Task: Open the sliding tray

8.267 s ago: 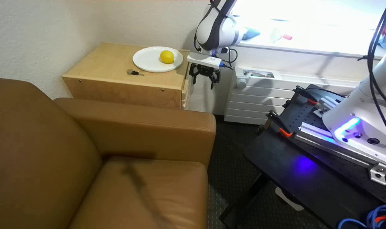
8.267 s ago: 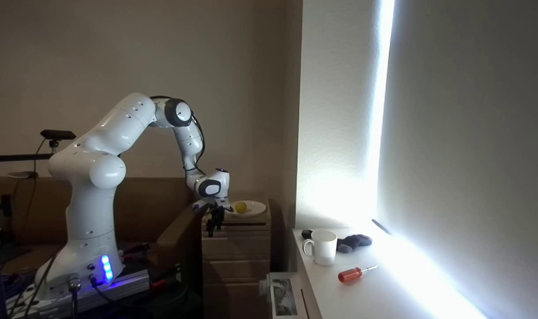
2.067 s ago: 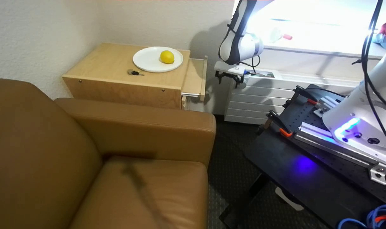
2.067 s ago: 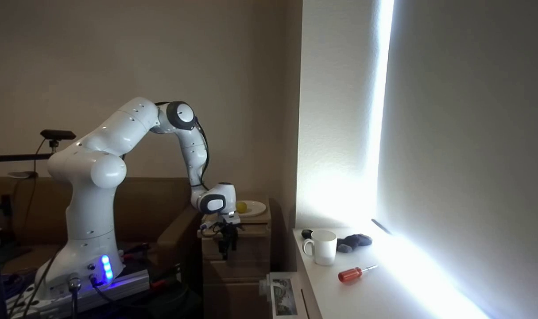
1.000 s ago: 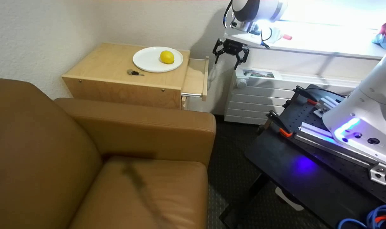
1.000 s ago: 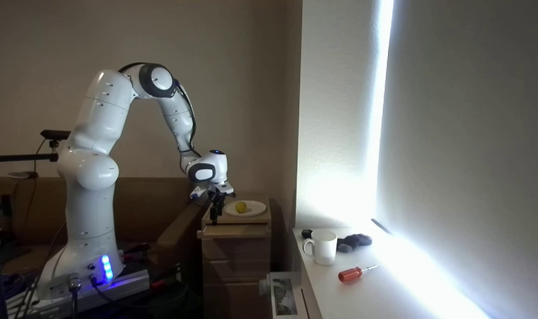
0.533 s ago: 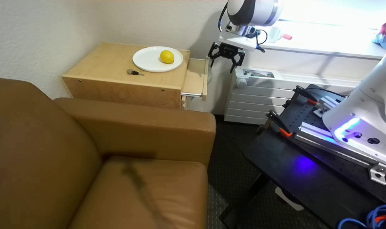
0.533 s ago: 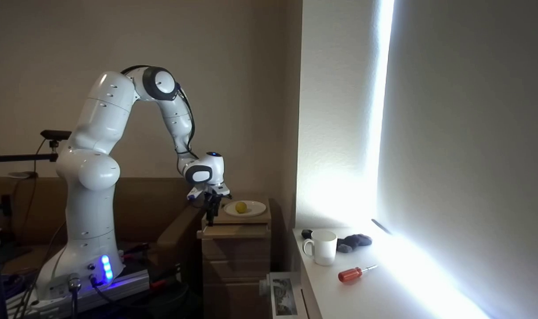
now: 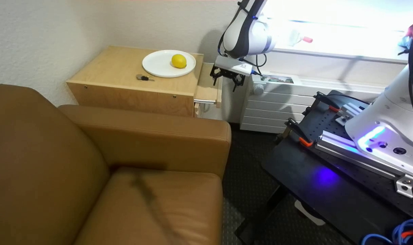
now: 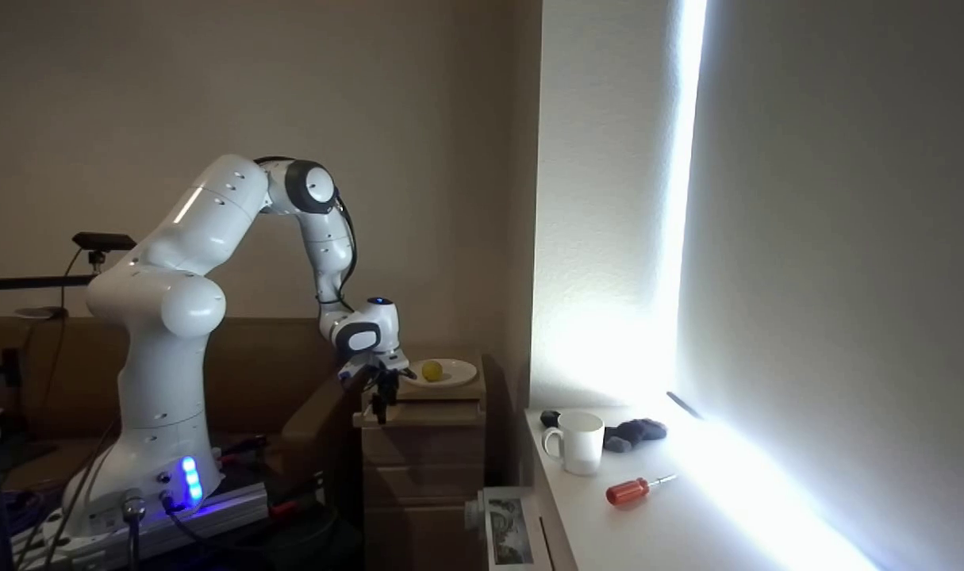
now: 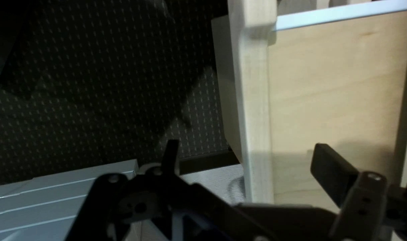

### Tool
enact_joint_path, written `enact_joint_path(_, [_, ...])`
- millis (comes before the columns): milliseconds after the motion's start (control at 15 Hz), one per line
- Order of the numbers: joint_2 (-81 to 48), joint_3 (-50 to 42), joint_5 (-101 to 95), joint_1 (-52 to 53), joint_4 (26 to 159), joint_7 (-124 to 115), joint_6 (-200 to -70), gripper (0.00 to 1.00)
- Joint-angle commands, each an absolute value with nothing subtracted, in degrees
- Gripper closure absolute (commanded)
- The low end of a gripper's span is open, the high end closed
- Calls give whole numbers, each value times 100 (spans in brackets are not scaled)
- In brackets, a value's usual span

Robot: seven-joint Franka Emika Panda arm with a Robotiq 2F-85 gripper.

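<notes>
The black two-fingered claw has lowered, spread wide and empty, toward the drawn-out, flat tan wooden sliding tray. Another tug seems likely.

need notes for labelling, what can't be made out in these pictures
Sliding tray, part of its front edge: behind the gripper in an exterior view.
Its lower end: behind the gripper in the wrist view.
Its inner end: under the cabinet top in both exterior views.
Blue cable: cut off by the bottom and right edges in an exterior view.
Keys: teeth too small to see in an exterior view.
</notes>
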State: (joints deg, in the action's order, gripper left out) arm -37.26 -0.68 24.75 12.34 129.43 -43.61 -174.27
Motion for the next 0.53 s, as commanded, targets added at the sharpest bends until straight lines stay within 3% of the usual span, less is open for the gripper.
enact_joint_path(0, [-3831, -146, 2432, 1305, 12861, -4434, -17439, 0])
enact_joint_path(467, [-4047, -299, 2416, 1433, 12700, -4520, -17448, 0])
